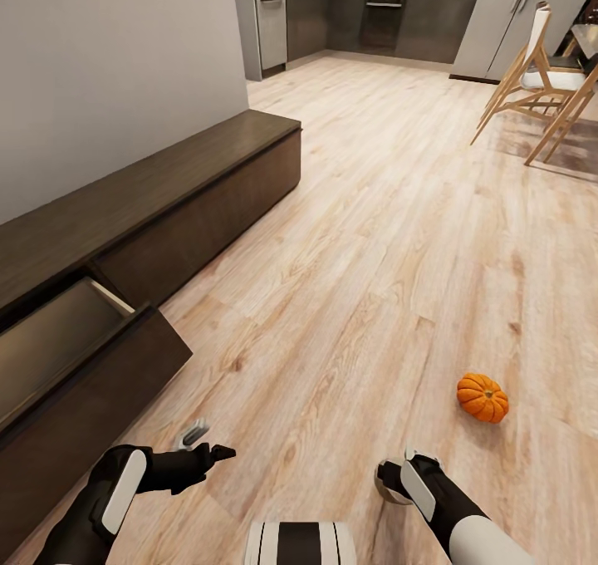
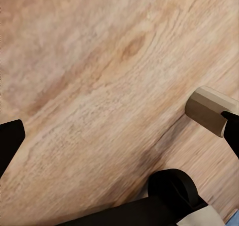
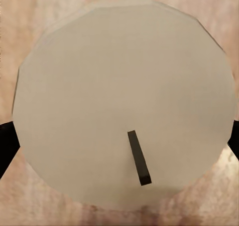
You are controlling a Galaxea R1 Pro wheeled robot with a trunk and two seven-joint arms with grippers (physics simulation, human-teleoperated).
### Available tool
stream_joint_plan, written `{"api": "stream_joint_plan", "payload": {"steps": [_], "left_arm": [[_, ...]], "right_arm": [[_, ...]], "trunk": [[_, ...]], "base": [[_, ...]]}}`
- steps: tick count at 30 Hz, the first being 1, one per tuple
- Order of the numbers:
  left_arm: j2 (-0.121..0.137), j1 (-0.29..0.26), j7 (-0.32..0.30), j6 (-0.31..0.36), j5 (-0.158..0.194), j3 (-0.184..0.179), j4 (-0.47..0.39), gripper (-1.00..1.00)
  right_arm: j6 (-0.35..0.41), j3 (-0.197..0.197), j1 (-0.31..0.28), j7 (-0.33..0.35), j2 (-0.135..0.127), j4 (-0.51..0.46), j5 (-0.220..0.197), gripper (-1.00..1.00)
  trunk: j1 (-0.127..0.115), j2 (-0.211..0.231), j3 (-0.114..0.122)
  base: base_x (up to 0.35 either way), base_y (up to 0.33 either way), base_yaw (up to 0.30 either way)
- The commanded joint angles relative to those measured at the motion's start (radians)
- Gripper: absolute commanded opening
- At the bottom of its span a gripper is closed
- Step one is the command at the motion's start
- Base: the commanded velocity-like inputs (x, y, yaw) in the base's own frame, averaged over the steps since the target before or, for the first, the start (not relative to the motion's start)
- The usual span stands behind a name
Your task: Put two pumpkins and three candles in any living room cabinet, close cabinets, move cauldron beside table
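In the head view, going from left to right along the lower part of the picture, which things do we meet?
Open cabinet drawer → left gripper → right gripper, shut on a candle → pumpkin.

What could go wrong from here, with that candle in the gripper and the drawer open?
1. The candle sits in the right gripper, but the open drawer is beyond the left gripper. Crossing over could clip that arm or drop the candle.
2. The pumpkin lies loose on the floor near the right arm. A turn could send it rolling.
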Motion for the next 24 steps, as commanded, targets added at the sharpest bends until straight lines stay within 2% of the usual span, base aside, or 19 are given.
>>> {"api": "stream_joint_plan", "payload": {"steps": [1, 10, 13, 24], "left_arm": [[0.0, 0.0, 0.0, 0.0, 0.0, 0.0, 0.0, 1.0], [0.0, 0.0, 0.0, 0.0, 0.001, 0.001, 0.0, 1.0], [0.0, 0.0, 0.0, 0.0, 0.002, 0.001, 0.0, 1.0], [0.001, 0.0, 0.0, 0.0, 0.002, 0.002, 0.0, 1.0]], "right_arm": [[-0.001, 0.0, 0.0, 0.0, 0.0, 0.0, -0.004, -1.0], [-0.001, 0.0, 0.0, 0.0, 0.0, 0.0, -0.004, -1.0], [-0.001, 0.0, 0.0, 0.0, 0.0, 0.0, -0.004, -1.0], [-0.001, 0.0, 0.0, 0.0, 0.0, 0.002, -0.005, -1.0]], "trunk": [[0.0, 0.0, 0.0], [0.0, 0.0, 0.0], [-0.001, 0.001, 0.012], [-0.001, 0.001, 0.012]], "base": [[0.0, 0.0, 0.0], [0.0, 0.0, 0.0], [0.0, 0.0, 0.0], [0.0, 0.0, 0.0]]}}
